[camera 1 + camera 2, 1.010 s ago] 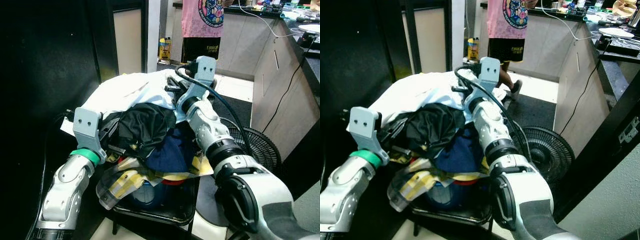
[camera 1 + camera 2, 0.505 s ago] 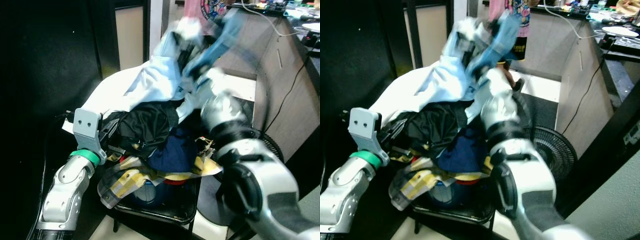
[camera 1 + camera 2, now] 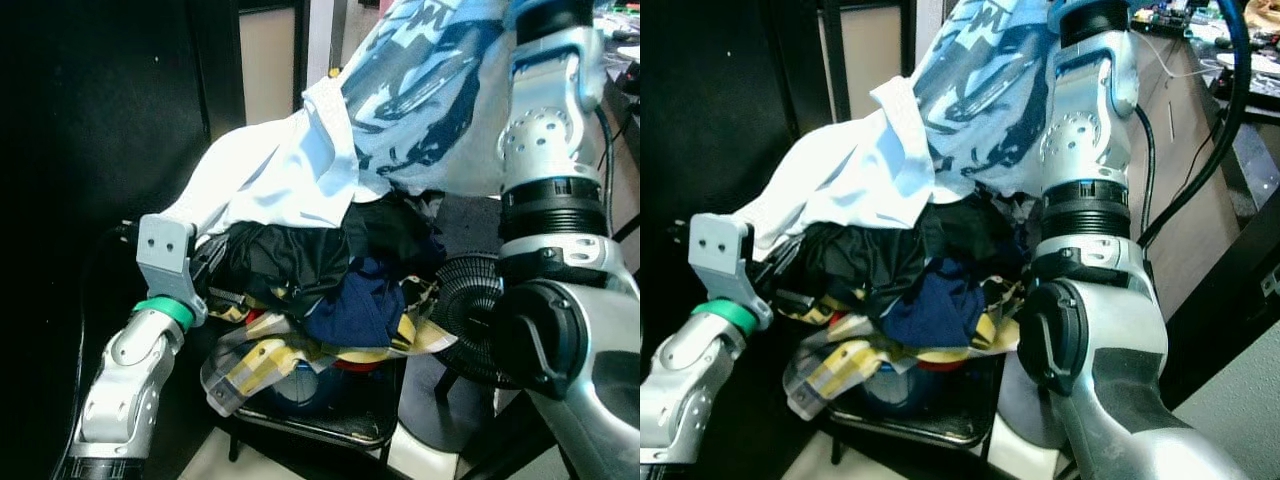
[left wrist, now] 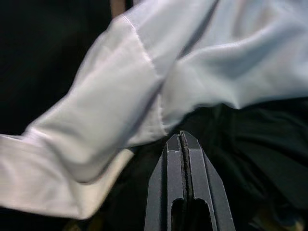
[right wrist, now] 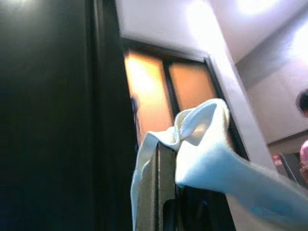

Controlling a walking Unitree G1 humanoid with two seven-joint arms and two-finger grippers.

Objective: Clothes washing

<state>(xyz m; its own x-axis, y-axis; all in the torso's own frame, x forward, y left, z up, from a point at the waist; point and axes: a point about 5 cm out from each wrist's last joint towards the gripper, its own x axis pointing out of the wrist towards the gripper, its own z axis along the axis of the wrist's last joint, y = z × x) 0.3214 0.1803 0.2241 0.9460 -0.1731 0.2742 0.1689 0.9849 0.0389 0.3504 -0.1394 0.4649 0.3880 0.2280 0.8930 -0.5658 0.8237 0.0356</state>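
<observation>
A heap of laundry sits on a black chair (image 3: 335,428): a black garment (image 3: 290,255), a navy one (image 3: 362,305) and a yellow-checked cloth (image 3: 255,358). My right arm (image 3: 545,130) is raised high beside the heap. Its gripper (image 5: 161,150) is shut on the edge of a white and pale blue printed shirt (image 3: 420,90), which hangs stretched from above down to the heap's left side (image 3: 270,175). My left gripper (image 4: 182,138) is shut with nothing between its fingers. It points at the black garment (image 4: 240,139) just under the white shirt's sleeve (image 4: 110,115).
A dark panel (image 3: 90,120) stands close on the left of the heap. A black floor fan (image 3: 462,310) stands behind the chair to the right, by my right arm. A doorway with light panels (image 3: 272,50) lies beyond.
My right arm has swung up from the top of the heap, pulling the printed shirt high and taut. The left arm has stayed at the heap's left side.
</observation>
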